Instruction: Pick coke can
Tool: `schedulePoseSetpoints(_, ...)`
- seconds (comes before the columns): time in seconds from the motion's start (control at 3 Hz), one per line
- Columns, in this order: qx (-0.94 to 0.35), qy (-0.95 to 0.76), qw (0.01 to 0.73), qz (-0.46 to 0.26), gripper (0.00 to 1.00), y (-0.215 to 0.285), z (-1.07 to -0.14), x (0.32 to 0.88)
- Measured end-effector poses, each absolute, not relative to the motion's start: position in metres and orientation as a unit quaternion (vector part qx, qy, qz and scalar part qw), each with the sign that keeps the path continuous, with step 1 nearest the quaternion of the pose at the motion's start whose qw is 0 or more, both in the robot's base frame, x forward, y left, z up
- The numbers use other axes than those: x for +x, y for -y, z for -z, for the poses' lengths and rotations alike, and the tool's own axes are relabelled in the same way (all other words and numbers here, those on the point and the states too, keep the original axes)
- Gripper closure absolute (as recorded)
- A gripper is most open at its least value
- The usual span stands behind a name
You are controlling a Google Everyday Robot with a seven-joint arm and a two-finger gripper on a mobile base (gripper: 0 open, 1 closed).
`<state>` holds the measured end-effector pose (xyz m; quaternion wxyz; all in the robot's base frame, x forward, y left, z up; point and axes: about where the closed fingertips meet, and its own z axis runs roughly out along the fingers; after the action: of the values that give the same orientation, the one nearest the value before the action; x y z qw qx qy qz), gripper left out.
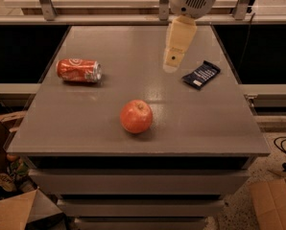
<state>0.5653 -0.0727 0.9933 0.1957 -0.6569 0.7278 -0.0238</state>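
Observation:
The coke can is red with white lettering and silver ends. It lies on its side at the left of the grey table. My gripper hangs from the arm at the top centre, above the table's back middle. It is well to the right of the can and not touching it.
A round red apple sits at the front centre of the table. A dark blue snack packet lies at the right, just beside the gripper. Cardboard boxes stand on the floor at both front corners. A rail runs behind the table.

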Motion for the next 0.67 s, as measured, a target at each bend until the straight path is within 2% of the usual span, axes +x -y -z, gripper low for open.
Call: schedulePoseSetpoints(0.67, -0.643, -0.745, 0.177, 0.012, 0.00, -0.013, -0.965, 0.597)
